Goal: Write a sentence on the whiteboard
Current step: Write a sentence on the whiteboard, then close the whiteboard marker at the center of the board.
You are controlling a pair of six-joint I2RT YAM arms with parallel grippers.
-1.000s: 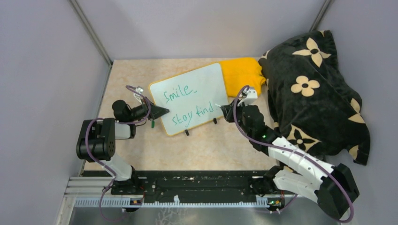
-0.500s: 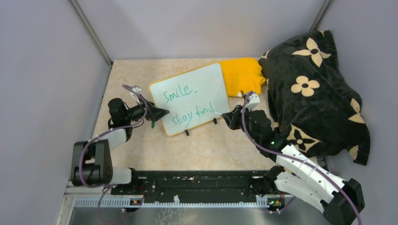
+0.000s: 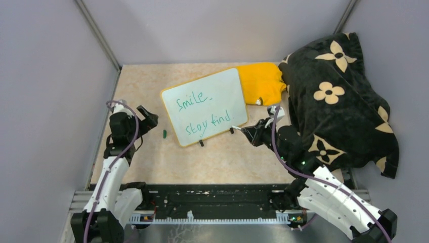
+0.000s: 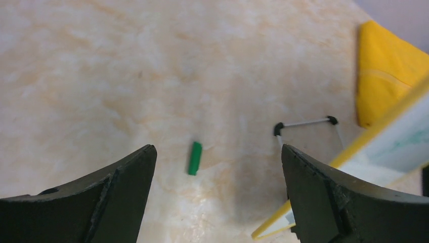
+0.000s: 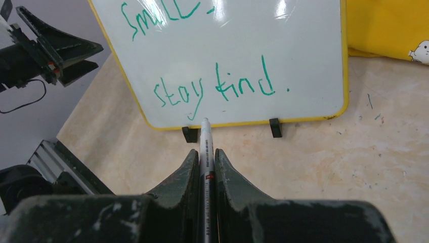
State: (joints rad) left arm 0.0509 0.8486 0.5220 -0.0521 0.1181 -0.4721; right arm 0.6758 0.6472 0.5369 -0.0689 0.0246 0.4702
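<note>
at mid-tabletop (image 3: 152, 81), whiteboard (image 3: 222, 88) propped on black clip feet (image 5: 274, 127), long axis slanting from near left to far right, face toward the arms. green sentence (image 3: 202, 114) in two lines along that axis: "smile" over "stay kind". right gripper (image 5: 205, 157), jaws clamped on a marker (image 5: 205, 142), tip aimed at the board's near edge. left gripper (image 4: 217, 148), jaws wide apart, above a green cap (image 4: 195, 158) lying near the board's left end.

Glossy whiteboard (image 5: 303, 55), plush blanket (image 3: 354, 126), yellow cloth (image 3: 260, 81)
</note>
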